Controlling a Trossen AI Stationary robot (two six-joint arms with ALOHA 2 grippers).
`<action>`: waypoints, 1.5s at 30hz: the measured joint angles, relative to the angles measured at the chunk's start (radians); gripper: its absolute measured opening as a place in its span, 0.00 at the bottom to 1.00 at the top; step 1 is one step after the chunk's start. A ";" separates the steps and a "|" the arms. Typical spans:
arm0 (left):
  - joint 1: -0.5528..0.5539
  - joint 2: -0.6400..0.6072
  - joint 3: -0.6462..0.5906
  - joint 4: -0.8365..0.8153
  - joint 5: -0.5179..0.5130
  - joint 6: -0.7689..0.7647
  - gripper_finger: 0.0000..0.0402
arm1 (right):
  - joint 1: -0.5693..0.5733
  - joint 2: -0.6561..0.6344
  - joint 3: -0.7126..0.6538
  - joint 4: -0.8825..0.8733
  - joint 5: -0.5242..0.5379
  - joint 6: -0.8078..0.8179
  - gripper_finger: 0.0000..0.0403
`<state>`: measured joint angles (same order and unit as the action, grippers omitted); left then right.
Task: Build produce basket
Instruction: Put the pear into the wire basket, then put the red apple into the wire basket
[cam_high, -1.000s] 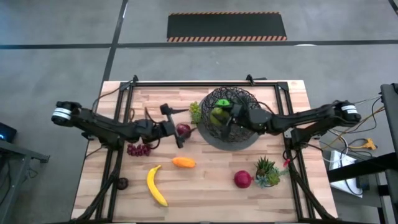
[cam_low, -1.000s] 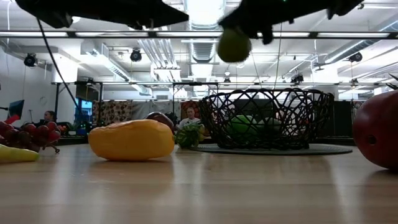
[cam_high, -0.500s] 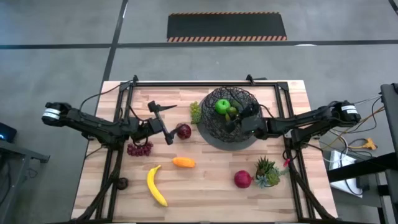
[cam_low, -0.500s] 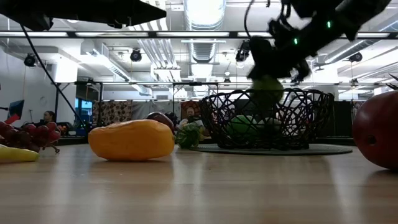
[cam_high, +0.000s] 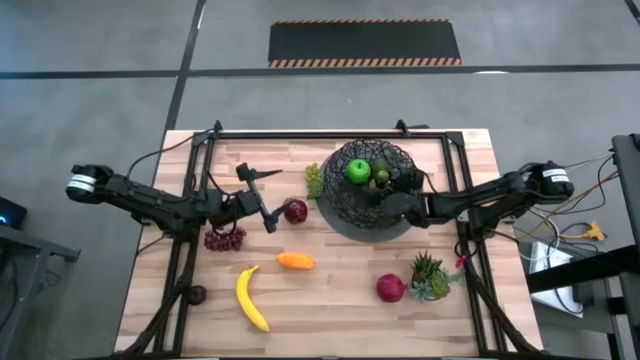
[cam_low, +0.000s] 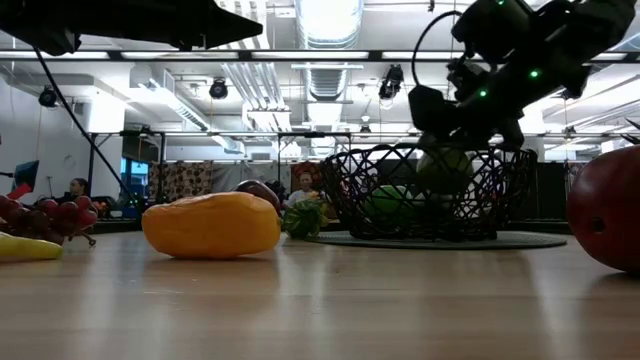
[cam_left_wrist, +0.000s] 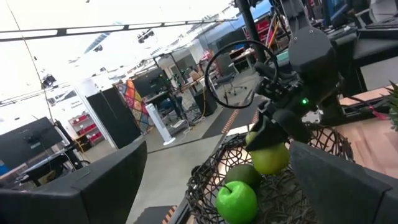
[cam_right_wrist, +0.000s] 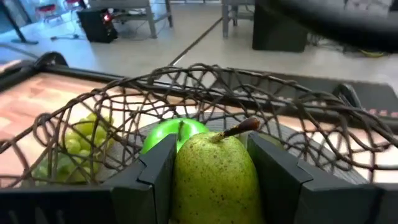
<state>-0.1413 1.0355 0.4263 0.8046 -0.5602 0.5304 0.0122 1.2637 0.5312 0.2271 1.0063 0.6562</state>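
A: How are the arms posed?

B: The right gripper (cam_high: 385, 197) is reached in over the rim of the basket (cam_high: 340, 205), and a pear (cam_right_wrist: 214, 177) is clamped between its fingers (cam_right_wrist: 158, 168), stem up, inside the wire wall. The left gripper (cam_high: 262, 196) is held above the board left of the basket, with its fingers spread and nothing between them.

A: What is already in the basket?

B: A green apple (cam_high: 358, 171) is seen lying inside, just beside the pear, with another dull green fruit (cam_left_wrist: 244, 175) next to it.

A: And what is found around it?

B: Green grapes (cam_high: 315, 180) are pressed against the basket's outer left side. A dark red apple (cam_high: 295, 211) is placed between the left gripper and the basket. Purple grapes (cam_high: 224, 239), an orange piece (cam_high: 295, 261) and a banana (cam_high: 250, 298) are spread nearer the front edge, well apart from the basket. A second red apple (cam_high: 390, 288) is set just beside a small potted plant (cam_high: 430, 275).
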 joint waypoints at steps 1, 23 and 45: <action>0.000 0.000 0.000 0.000 0.000 0.000 0.93 | 0.000 0.015 0.006 0.030 -0.001 -0.028 0.40; 0.000 0.003 -0.003 0.003 -0.002 0.000 0.93 | -0.015 0.173 0.034 0.094 0.034 -0.017 0.51; 0.000 0.005 -0.004 0.001 -0.002 -0.001 0.93 | -0.020 0.072 0.034 0.046 0.044 -0.083 0.53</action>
<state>-0.1413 1.0405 0.4220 0.8052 -0.5625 0.5297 -0.0074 1.3358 0.5652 0.2728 1.0506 0.5735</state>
